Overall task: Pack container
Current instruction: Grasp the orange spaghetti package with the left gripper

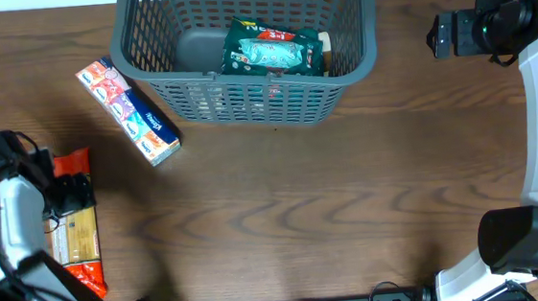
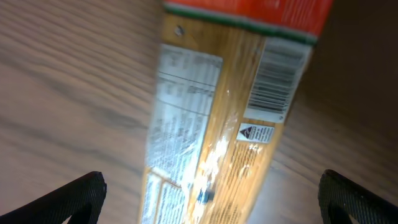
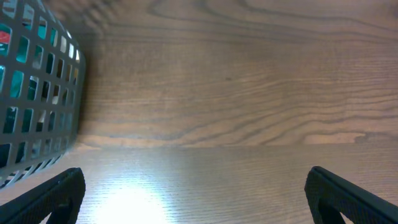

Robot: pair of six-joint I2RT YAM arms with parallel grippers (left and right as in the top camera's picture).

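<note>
Two claws, both spread wide and empty. Your left claw (image 2: 211, 202) straddles the orange snack pack (image 2: 217, 112), whose long axis runs square to the closing line. The container (image 1: 246, 102) sits farther out and rightward on the table (image 1: 303, 215), nearer the right claw (image 3: 193, 196).

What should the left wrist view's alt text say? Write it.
A blurred snack packet, gold with a red end, barcode and printed label, lies on the wooden table between the dark fingertips of the open left pincer.
</note>
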